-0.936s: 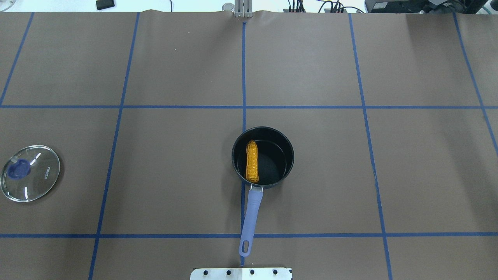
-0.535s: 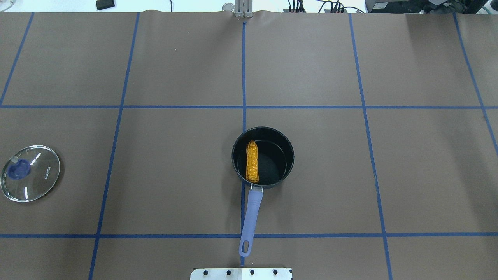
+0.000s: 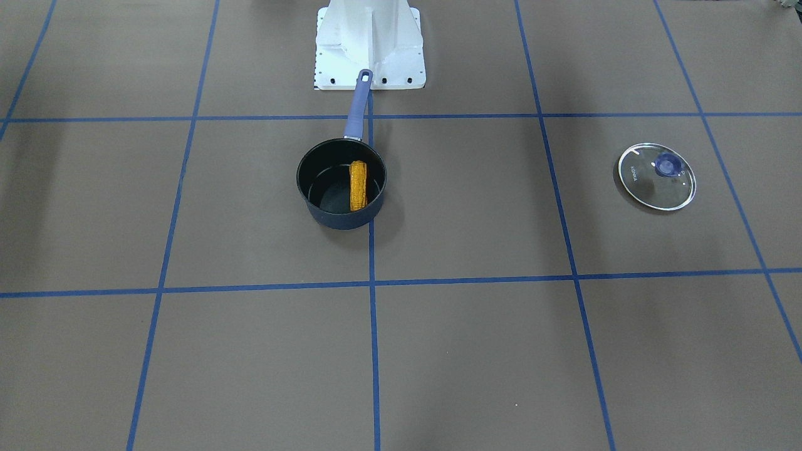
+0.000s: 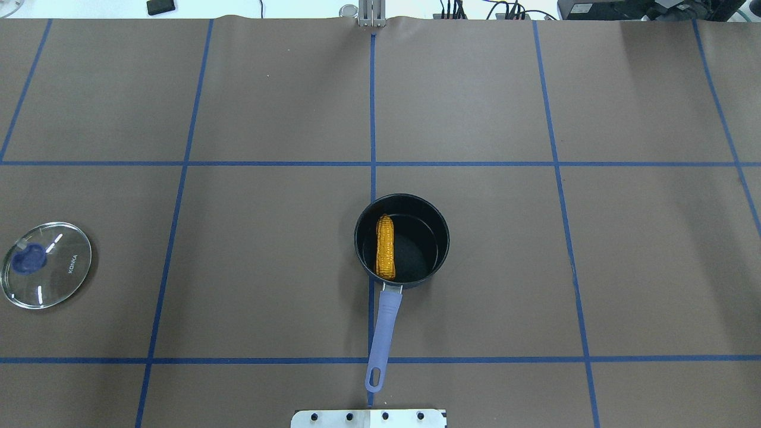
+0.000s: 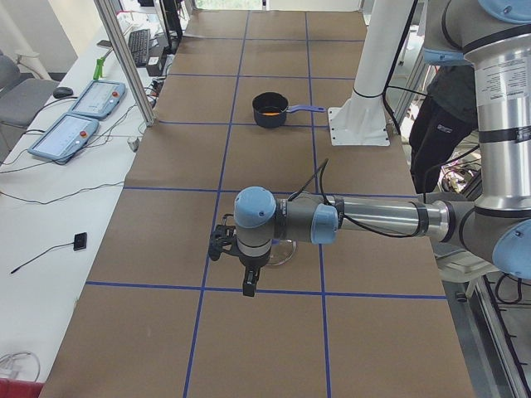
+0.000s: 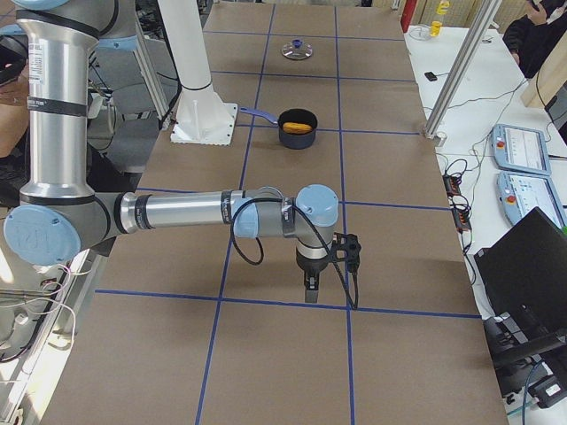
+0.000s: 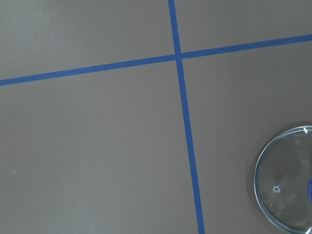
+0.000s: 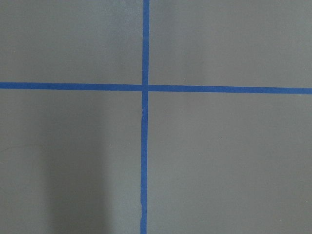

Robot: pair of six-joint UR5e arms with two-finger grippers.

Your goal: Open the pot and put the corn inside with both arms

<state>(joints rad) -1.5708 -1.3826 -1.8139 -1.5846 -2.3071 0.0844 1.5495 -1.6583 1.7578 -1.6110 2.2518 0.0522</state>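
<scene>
The dark navy pot (image 4: 420, 244) stands uncovered at the table's middle, its purple-blue handle (image 4: 383, 324) pointing toward the robot base. The orange-yellow corn (image 4: 385, 247) lies inside it along the left wall, also seen in the front view (image 3: 358, 185). The left gripper (image 5: 247, 283) shows only in the exterior left view, hanging above the table beside the lid; I cannot tell if it is open. The right gripper (image 6: 310, 288) shows only in the exterior right view, far from the pot (image 6: 298, 135); I cannot tell its state either.
The round clear-glass lid (image 4: 46, 273) with a blue knob lies flat on the table's left side, also in the left wrist view (image 7: 285, 187). The white base plate (image 4: 368, 418) sits just behind the handle's end. Blue tape lines grid the brown table cover.
</scene>
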